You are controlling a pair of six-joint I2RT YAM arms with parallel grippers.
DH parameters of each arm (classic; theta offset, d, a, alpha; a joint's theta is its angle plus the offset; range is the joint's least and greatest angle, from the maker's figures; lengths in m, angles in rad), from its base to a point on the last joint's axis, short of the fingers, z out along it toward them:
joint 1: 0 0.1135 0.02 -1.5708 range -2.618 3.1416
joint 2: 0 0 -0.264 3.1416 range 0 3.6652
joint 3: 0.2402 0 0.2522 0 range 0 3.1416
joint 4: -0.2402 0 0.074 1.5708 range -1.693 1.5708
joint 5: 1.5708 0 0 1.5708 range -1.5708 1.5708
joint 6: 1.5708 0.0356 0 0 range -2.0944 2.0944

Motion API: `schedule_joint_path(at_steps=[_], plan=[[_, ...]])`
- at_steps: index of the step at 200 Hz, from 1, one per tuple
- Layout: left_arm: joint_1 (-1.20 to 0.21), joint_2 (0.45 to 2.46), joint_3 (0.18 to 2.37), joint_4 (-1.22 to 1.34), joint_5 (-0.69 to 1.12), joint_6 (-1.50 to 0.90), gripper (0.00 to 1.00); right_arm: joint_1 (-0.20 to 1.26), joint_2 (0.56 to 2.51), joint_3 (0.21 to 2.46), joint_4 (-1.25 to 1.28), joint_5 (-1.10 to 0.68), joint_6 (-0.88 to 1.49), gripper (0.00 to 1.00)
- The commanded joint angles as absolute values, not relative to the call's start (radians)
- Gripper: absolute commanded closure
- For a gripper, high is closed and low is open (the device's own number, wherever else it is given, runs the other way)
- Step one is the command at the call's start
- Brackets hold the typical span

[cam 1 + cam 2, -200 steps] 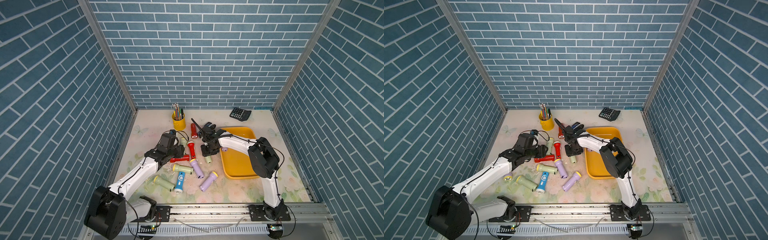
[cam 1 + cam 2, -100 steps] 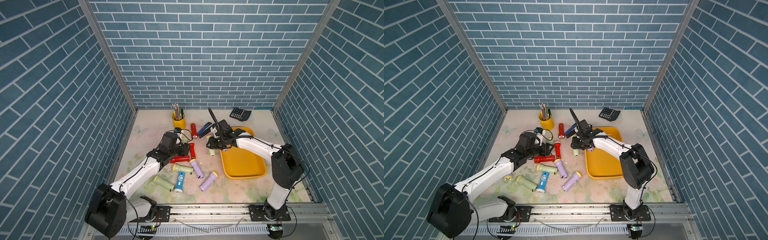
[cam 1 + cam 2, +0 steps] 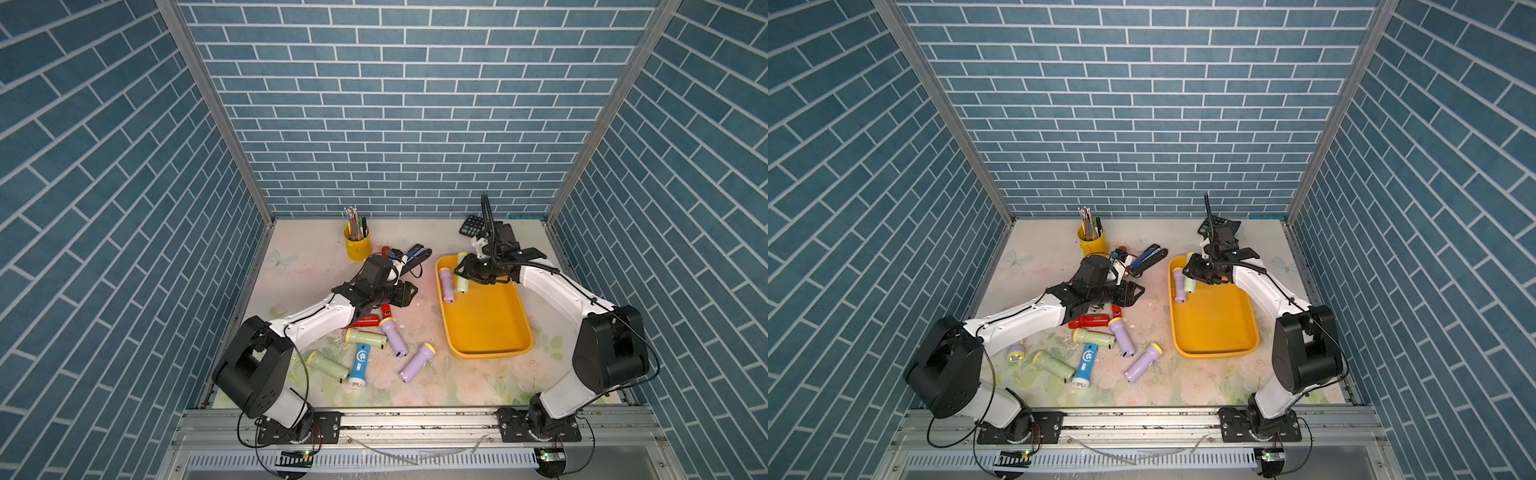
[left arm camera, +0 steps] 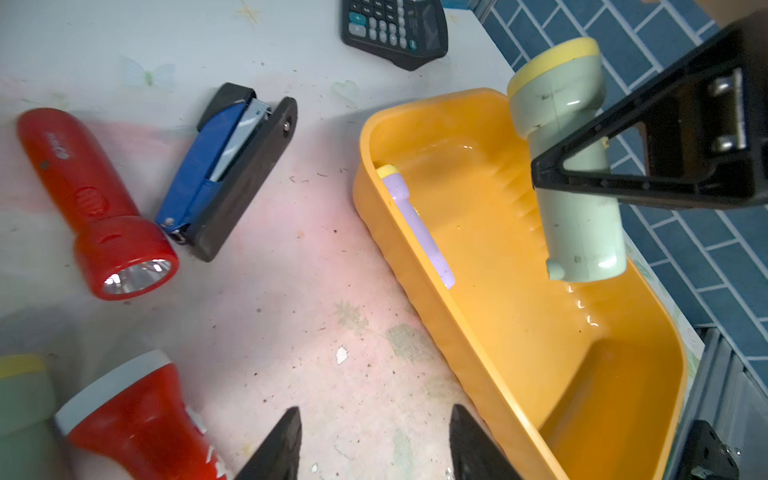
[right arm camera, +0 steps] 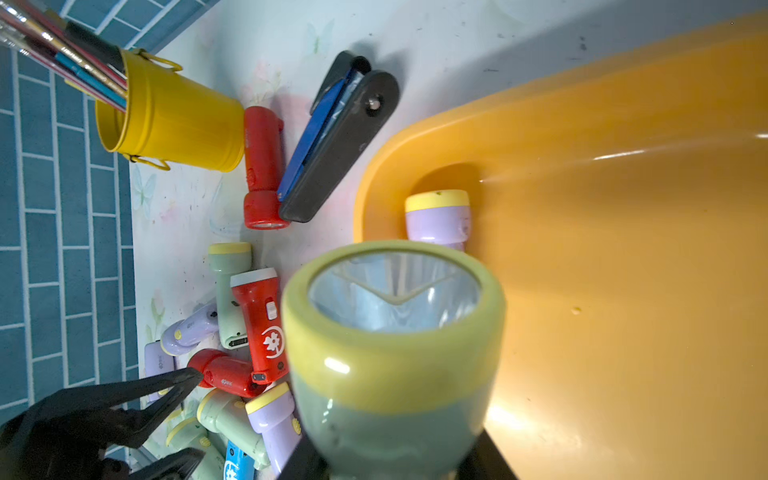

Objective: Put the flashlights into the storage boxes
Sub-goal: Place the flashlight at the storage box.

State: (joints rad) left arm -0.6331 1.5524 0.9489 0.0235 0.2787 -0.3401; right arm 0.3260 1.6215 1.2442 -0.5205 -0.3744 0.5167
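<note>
Right end effector point(image 3: 463, 274) clamped on pale green flashlight point(image 4: 573, 178) over far end of yellow tray point(image 3: 490, 354), beside lilac flashlight point(image 3: 446, 284) lying inside. Left end effector point(image 4: 375, 409) jaws apart, empty, above desk point(image 3: 316, 266) near red flashlight point(image 4: 137, 419).

Your top views are bright and even; glare streaks the yellow tray point(image 5: 623, 158), and the left wrist view blurs the nearest red flashlight point(image 4: 137, 415).

The yellow tray point(image 4: 519, 332) is glossy plastic, the pale green flashlight point(image 4: 582, 232) smooth plastic, the tabletop point(image 4: 291, 311) matt and speckled.
</note>
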Motion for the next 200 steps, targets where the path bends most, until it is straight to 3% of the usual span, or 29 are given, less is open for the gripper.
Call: schedule_joint_path(at_steps=[1,103,200], plan=[[-0.638,1.589,0.984,0.053,0.298,-0.353,0.42,0.291,1.672,1.221,-0.580,-0.452,0.443,0.63],[-0.637,1.650,1.031,0.002,0.247,-0.342,0.42,0.277,1.882,1.298,-0.588,-0.433,0.285,0.63],[-0.637,1.631,1.006,0.003,0.230,-0.348,0.42,0.248,2.000,1.392,-0.557,-0.489,0.285,0.61]])
